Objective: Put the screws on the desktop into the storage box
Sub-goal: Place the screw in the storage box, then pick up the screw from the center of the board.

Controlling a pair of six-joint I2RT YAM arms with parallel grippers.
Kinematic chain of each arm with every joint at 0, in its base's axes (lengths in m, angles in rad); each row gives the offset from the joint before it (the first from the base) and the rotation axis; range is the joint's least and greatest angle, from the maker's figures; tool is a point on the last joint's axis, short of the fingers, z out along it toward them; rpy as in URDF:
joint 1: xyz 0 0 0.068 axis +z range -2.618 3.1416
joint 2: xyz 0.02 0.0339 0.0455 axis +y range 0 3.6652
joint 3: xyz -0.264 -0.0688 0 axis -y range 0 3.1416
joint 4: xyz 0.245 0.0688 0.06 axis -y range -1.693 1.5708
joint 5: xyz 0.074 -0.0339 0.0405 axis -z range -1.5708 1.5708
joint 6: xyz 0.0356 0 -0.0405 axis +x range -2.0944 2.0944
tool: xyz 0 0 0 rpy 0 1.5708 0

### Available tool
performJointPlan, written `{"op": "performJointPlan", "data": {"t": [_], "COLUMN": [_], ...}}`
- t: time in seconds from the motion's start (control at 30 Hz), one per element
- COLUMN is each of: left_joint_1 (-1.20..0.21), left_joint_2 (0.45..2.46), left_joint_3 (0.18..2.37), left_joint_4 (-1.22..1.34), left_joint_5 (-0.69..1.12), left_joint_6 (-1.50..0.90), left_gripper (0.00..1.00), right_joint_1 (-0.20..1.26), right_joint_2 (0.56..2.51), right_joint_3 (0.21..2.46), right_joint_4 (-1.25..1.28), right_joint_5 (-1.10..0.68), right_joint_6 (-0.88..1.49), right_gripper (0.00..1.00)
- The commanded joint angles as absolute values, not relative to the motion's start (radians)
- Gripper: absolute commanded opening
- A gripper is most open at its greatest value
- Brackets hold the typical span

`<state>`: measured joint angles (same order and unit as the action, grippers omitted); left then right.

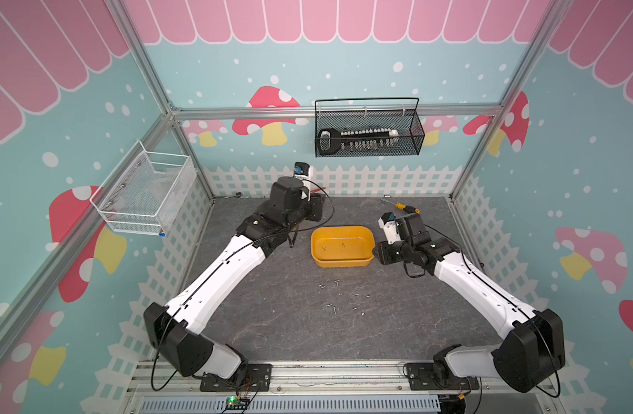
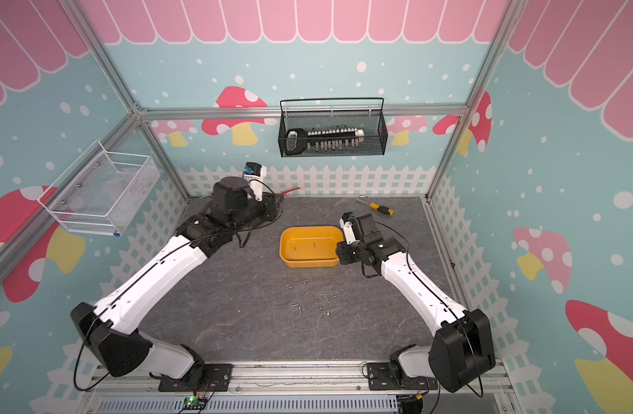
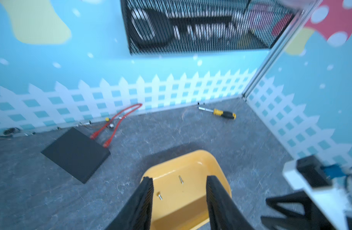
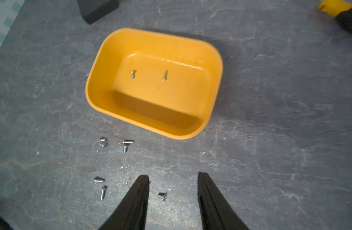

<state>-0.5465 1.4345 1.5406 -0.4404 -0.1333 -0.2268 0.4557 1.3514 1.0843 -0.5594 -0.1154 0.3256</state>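
The yellow storage box [image 1: 365, 234] [image 2: 334, 234] stands mid-desktop [image 1: 272, 315] and holds two small silver screws [image 4: 132, 74] [image 4: 164, 75]. Several more screws [image 1: 337, 282] lie scattered on the desktop in front of the box, as both top views show. In the left wrist view my left gripper [image 3: 179, 178] hangs open above the box's left end, with nothing between its fingers. My right gripper [image 4: 173, 175] is open and empty too, held above the desktop at the box's right side. One screw [image 4: 162, 196] lies on the surface below its gap.
A yellow-and-black screwdriver [image 1: 403, 207] lies at the back right. Near the back left are a flat black block [image 3: 75, 153] and a red cable [image 3: 117, 123]. A black mesh basket [image 1: 369, 129] hangs on the back wall, a white one [image 1: 146, 193] on the left wall.
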Motion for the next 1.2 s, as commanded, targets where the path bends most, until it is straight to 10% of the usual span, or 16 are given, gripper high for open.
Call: {"op": "performJointPlan", "data": {"t": [0.0, 0.4, 1.17], "left_joint_1": [-0.489, -0.25, -0.163], "left_joint_2": [1.417, 1.292, 1.291], "left_joint_3": [1.437, 1.164, 1.018], "left_joint_4": [-0.458, -0.337, -0.255], "left_joint_5": [-0.183, 0.022, 0.125], "left_joint_6": [-0.217, -0.288, -0.287], "left_gripper": [0.47, 0.46, 0.46], "right_joint_1": [0.532, 0.869, 0.969], "right_joint_2": [1.313, 1.446, 1.604], "right_joint_3": [1.013, 1.029, 1.135], "right_joint_4": [-0.54, -0.62, -0.61], "right_joint_5": [-0.156, -0.198, -0.082], "right_joint_6": [0.365, 0.18, -0.378], "right_gripper": [0.46, 0.5, 0.47]}}
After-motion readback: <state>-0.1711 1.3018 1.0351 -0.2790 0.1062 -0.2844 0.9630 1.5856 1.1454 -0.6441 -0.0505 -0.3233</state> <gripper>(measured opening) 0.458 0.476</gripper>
